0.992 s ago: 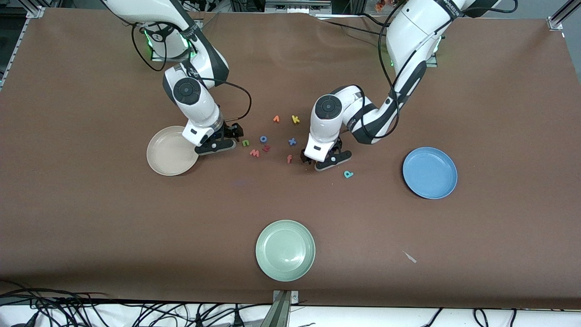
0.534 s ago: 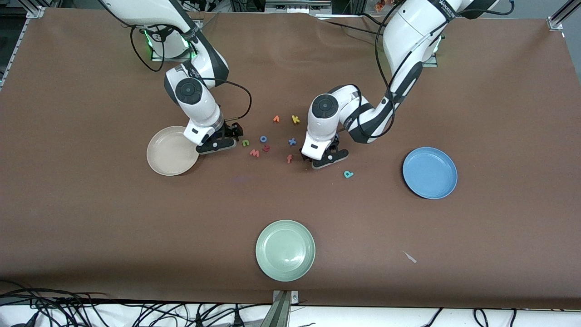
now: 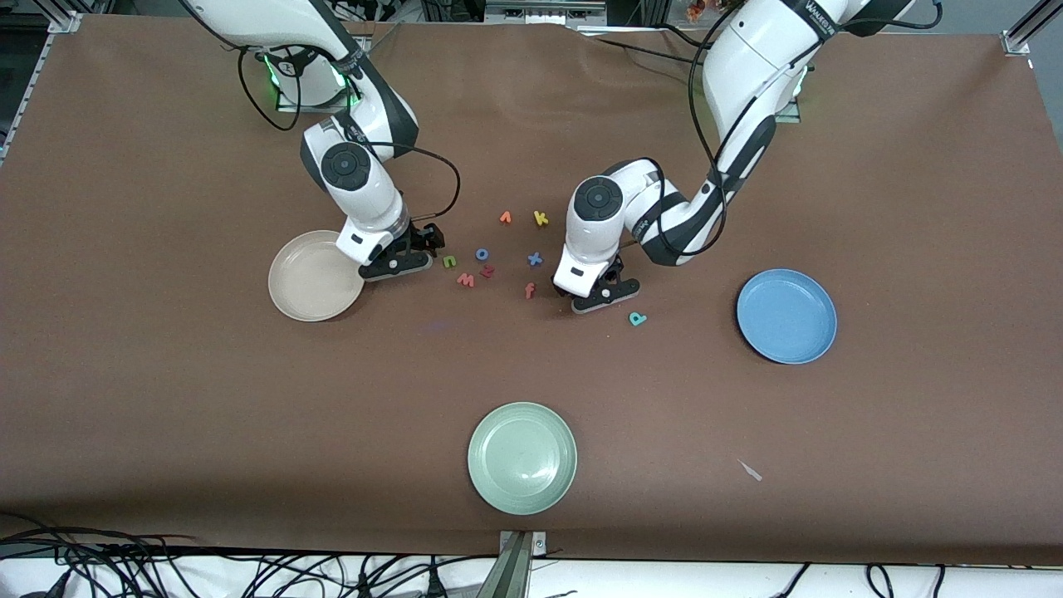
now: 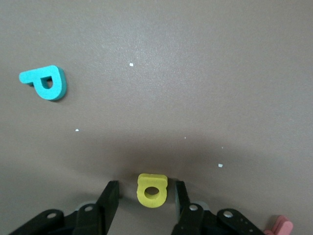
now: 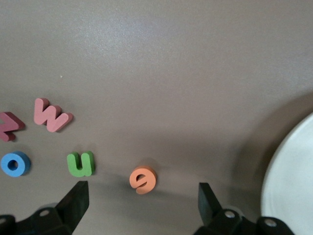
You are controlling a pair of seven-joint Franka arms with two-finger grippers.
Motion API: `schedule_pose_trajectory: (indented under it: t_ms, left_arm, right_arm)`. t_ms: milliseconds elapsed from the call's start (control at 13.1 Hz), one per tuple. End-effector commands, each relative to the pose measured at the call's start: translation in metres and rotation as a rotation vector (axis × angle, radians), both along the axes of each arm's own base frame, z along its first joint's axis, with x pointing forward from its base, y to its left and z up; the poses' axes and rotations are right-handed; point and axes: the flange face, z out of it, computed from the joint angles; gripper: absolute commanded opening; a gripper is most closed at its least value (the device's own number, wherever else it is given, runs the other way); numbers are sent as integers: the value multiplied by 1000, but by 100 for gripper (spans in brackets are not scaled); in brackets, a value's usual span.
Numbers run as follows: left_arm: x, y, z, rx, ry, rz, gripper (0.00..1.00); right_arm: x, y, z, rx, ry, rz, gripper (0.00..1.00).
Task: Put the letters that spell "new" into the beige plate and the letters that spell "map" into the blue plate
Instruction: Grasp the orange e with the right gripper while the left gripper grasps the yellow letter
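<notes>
The left gripper (image 4: 145, 203) sits low on the table, its fingers apart on either side of the yellow a (image 4: 152, 190), a gap showing each side; the front view hides this letter. The teal p (image 3: 636, 318) lies nearer the camera, toward the blue plate (image 3: 786, 316). The right gripper (image 5: 142, 200) hangs wide open over the orange e (image 5: 143, 179), beside the beige plate (image 3: 314, 276).

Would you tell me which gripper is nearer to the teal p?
Left. The left gripper is down beside the teal p, straddling the yellow a; the right gripper is by the beige plate.
</notes>
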Motion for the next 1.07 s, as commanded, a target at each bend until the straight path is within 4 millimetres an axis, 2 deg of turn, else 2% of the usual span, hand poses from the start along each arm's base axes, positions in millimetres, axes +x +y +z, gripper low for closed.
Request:
schedule_pose_trajectory:
  t_ms: [0,153,229,534,763,992]
  left_arm:
    - [6,-3,-4,6,-20,-31,47]
    - [5,-3,-7,8,-15,-33,40]
    - [5,-2,-7,9,-16,-33,35]
    - [5,1,-18,32,-22,-69,23]
    - [9,0,-11,27,-33,-75,13]
    - [21,5,7,29,-34,-70,9]
  right_arm:
    - [-1,1,-16,23,-30,-12,99]
    - [0,0,-22,34,-44,-13,99]
    - [1,-1,-21,34,-45,-13,99]
    - [1,-1,-22,32,-43,-16,99]
    - [-1,-3,-24,28,-38,-15,98]
    - [-3,-6,-28,22,-31,-19,88]
